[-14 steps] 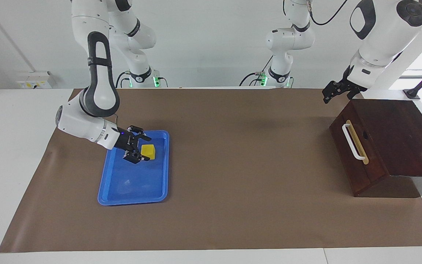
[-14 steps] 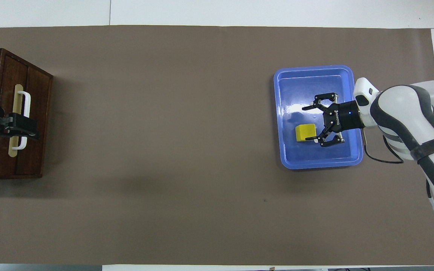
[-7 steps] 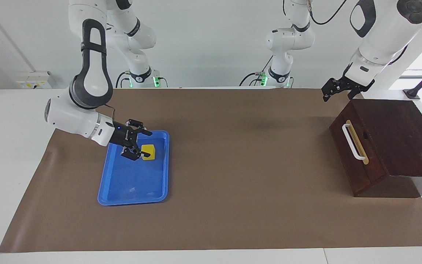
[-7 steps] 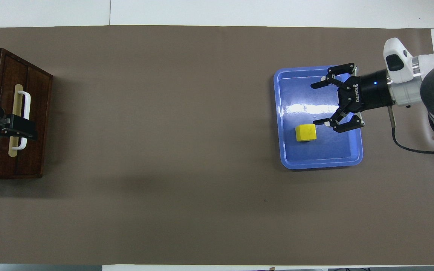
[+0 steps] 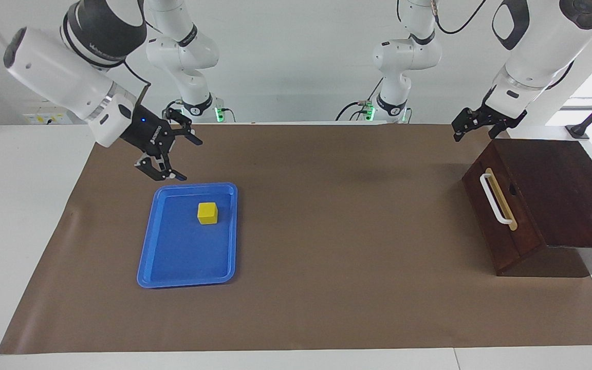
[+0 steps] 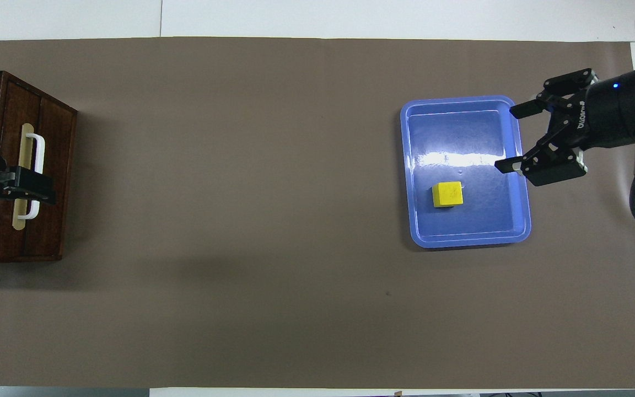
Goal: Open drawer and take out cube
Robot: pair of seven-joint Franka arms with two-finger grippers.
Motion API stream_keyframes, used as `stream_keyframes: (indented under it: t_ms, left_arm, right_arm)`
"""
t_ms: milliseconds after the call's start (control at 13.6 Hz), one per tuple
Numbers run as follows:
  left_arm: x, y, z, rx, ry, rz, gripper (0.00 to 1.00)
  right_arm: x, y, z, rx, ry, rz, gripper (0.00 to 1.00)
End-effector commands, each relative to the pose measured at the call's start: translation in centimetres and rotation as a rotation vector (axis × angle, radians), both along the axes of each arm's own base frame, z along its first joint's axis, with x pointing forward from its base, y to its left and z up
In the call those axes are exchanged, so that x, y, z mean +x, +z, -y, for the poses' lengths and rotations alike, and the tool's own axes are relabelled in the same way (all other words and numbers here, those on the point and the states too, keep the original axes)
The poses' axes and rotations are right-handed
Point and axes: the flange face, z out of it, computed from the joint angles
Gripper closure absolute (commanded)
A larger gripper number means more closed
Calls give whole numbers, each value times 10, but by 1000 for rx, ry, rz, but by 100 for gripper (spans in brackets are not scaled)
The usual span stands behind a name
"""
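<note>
On the blue tray (image 5: 172, 267), the cube (image 5: 207, 213); drawer (image 5: 499, 221) shut

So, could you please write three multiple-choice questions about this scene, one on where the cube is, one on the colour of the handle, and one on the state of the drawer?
1. Where is the cube?
A. in the blue tray
B. inside the drawer
C. held by the right gripper

2. What colour is the bar handle of the drawer?
A. black
B. white
C. blue

3. What is the state of the drawer?
A. pulled fully out
B. lifted off the table
C. shut in its box

Answers:
1. A: the yellow cube rests on the tray floor, and the open right gripper is raised, apart from it.
2. B: the handle is white on a tan strip.
3. C: the drawer front sits flush with the box, and the open left gripper hangs above the handle, holding nothing.
</note>
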Motion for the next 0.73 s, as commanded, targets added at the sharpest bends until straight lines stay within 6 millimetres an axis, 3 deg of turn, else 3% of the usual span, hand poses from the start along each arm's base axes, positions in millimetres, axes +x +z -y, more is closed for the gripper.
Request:
stream_keyframes:
  t_ms: [0,73,294,661]
  left_arm:
    - [-2,7,2,-7,3,9,0]
    - [-1,7,-2,-7,10,10,0]
    - [-1,7,-4,-7,13,10,0]
    - [-1,7,-3,-7,12,10,0]
  right_arm:
    - [-10,38,10,-189,-343,-142,0]
    - [-13,41,1,-256,-383,-165,0]
    - [-20,40,6,-441,-596,-206,0]
    - [-37,8,37,-554,-847,-299,0]
